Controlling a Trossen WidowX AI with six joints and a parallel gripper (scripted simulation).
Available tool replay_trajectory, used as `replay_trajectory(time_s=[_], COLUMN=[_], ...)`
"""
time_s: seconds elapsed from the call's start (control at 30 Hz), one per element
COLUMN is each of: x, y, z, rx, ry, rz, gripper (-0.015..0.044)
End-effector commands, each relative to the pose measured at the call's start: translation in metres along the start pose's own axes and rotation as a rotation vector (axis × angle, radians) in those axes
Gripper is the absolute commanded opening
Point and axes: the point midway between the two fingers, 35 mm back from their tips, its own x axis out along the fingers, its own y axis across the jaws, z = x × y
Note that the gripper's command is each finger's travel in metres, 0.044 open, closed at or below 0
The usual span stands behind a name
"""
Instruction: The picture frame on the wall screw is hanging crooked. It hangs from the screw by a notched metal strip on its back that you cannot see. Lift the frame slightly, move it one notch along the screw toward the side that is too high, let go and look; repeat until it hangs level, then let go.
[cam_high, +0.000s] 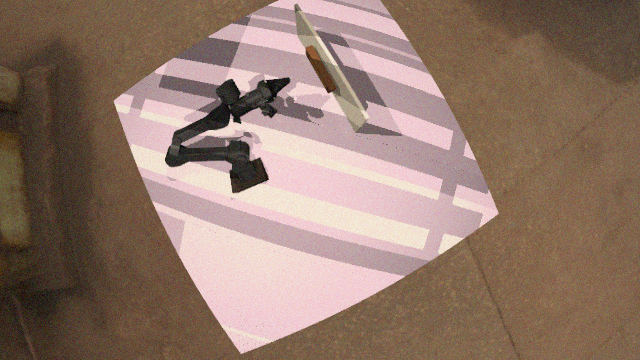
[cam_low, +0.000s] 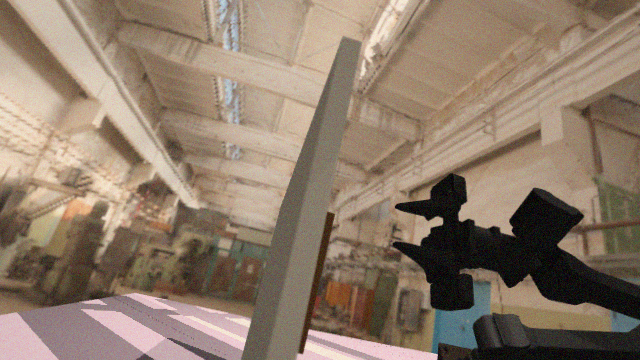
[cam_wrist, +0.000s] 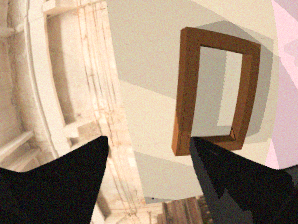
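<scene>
While the frame (cam_high: 320, 69) (cam_low: 317, 285) (cam_wrist: 187, 90) hugs the wall (cam_high: 352, 102) (cam_low: 300, 200) (cam_wrist: 142, 115), the parted, empty jaws (cam_high: 289, 81) (cam_low: 395, 225) have open room

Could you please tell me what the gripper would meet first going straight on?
Probably the wooden picture frame, though the gripper might meet bare wall panel instead; depth is unclear.

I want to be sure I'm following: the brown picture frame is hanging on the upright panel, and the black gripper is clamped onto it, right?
Not quite: the gripper is open and clear of the frame, as the exterior view shows. The brown frame is indeed on the upright panel.
</scene>
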Motion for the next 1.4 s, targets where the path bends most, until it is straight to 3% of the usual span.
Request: replay_trajectory(time_s=[0.0, 0.23, 0.8, 1.23, 1.37], x=[0.003, 0.001, 0.002, 0.077, 0.081], y=[-0.019, -0.051, -0.052, -0.052, -0.053], z=[0.004, 0.006, 0.006, 0.005, 0.006], rx=[0.001, 0.006, 0.006, 0.005, 0.005], ry=[-0.004, -0.006, -0.006, -0.003, -0.003], rz=[-0.008, -0.008, -0.008, -0.006, -0.006], gripper=[0.0260, 0.0260, 0.0260, 0.0260, 0.0260])
